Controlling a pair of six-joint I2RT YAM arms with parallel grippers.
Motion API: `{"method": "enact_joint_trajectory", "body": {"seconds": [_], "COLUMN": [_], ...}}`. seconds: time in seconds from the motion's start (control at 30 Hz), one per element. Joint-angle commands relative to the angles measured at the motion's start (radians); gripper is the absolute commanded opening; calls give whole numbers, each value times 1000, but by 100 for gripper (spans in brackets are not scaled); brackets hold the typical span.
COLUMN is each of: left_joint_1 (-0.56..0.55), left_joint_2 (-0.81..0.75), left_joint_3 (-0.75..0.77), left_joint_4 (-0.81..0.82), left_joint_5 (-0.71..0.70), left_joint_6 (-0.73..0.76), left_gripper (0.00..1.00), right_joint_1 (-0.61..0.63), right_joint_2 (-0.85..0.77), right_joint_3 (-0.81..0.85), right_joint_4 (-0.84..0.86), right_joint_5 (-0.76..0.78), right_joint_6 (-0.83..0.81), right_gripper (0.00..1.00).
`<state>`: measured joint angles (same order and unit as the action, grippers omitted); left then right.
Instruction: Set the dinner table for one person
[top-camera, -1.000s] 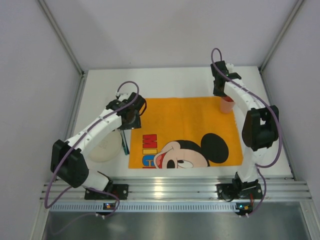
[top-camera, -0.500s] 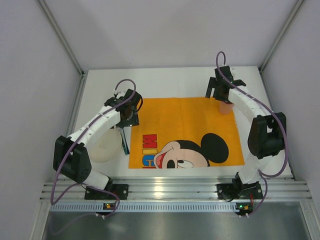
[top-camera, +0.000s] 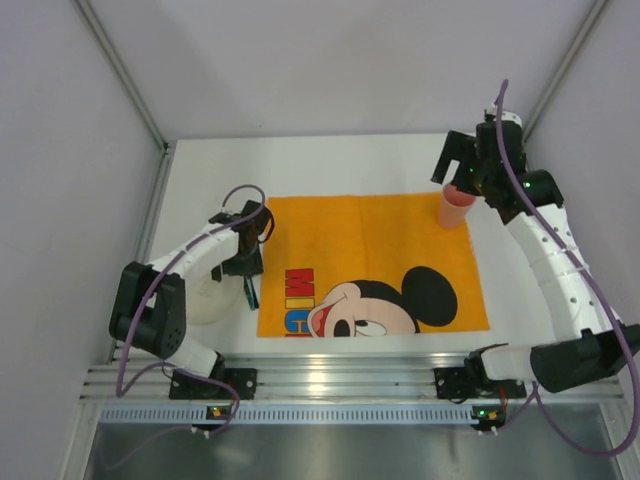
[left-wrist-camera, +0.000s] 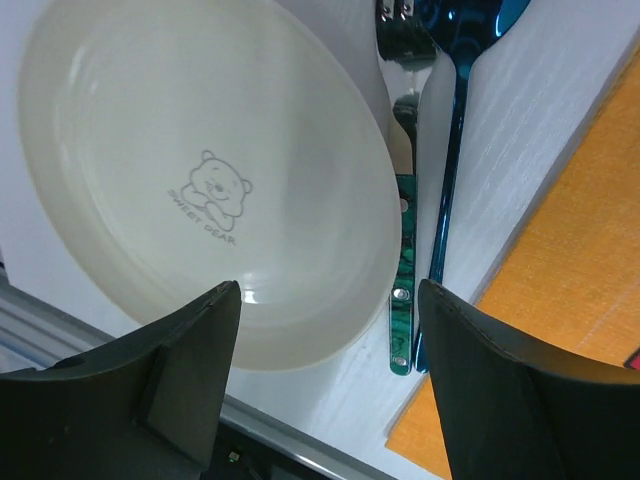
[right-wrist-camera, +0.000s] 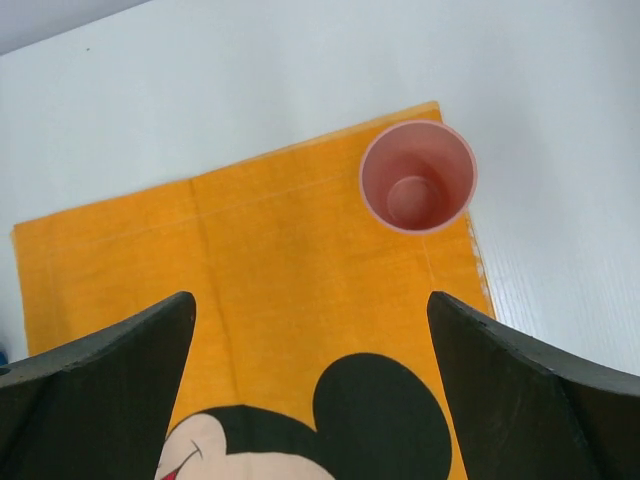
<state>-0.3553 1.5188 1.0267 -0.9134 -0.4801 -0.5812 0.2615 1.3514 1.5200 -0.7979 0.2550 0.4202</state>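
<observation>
Top external: high behind arm bases (top-camera: 212, 383), facing down over whole surface (top-camera: 330, 160). Left wrist: close above white bowl (left-wrist-camera: 200, 170). Right wrist: farther above pink cup (right-wrist-camera: 417, 177). Orange mat (top-camera: 370, 240) common to all.

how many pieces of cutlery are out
2. A green-handled piece lies right beside the plate, a blue one beside it, nearer the orange mat. More could be hidden under the arm.
</observation>
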Motion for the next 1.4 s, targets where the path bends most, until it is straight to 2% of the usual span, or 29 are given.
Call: {"method": "enact_joint_trajectory", "body": {"seconds": [0.0, 0.1, 0.13, 0.2, 0.23, 0.33, 0.43, 0.53, 0.67, 0.83, 0.9, 1.03, 1.2, 1.23, 1.37], "left_joint_1": [-1, 1, 3, 4, 6, 10, 16, 19, 30, -3, -63, -161, -374, -454, -609], "left_joint_2": [11, 32, 55, 75, 80, 99, 126, 141, 136, 81, 84, 179, 351, 381, 559], "left_joint_3": [-62, -66, -65, -66, -68, -71, -68, -63, -48, 175, 293, 459, 631, 657, 825], "left_joint_4": [134, 153, 154, 162, 165, 180, 185, 189, 179, 36, 1, -44, -61, -61, -88], "left_joint_5": [57, 31, 26, 15, 11, 0, -8, -14, -14, -46, -90, -68, 12, 14, 63], "left_joint_6": [38, 52, 49, 52, 49, 58, 61, 64, 80, 104, 118, 109, 57, 58, 63], "left_gripper": [77, 67, 59, 49, 34, 19, 7, 0, 0, 0, 0, 0, 0, 0, 0], "right_joint_1": [7, 7, 7, 7, 7, 7, 7, 8, 7, 7, 7, 7, 7, 7, 7], "right_joint_2": [-83, -112, -127, -143, -155, -172, -186, -190, -201, -213, -224, -233, -274, -282, -348], "right_joint_3": [-14, -35, -41, -46, -49, -49, -49, -52, -55, -55, -60, -69, -70, -76, -112], "right_joint_4": [-93, -130, -144, -155, -167, -190, -202, -213, -221, -234, -235, -251, -296, -303, -349], "right_joint_5": [-28, -23, -17, -16, -10, 6, 9, 12, 10, 10, 12, 27, 59, 75, 108], "right_joint_6": [2, -14, -20, -27, -32, -43, -50, -51, -51, -55, -57, -55, -55, -58, -49], "right_gripper": [100, 100, 100, 100, 100, 100, 100, 100, 100, 100, 100, 100, 100, 100, 100]}}
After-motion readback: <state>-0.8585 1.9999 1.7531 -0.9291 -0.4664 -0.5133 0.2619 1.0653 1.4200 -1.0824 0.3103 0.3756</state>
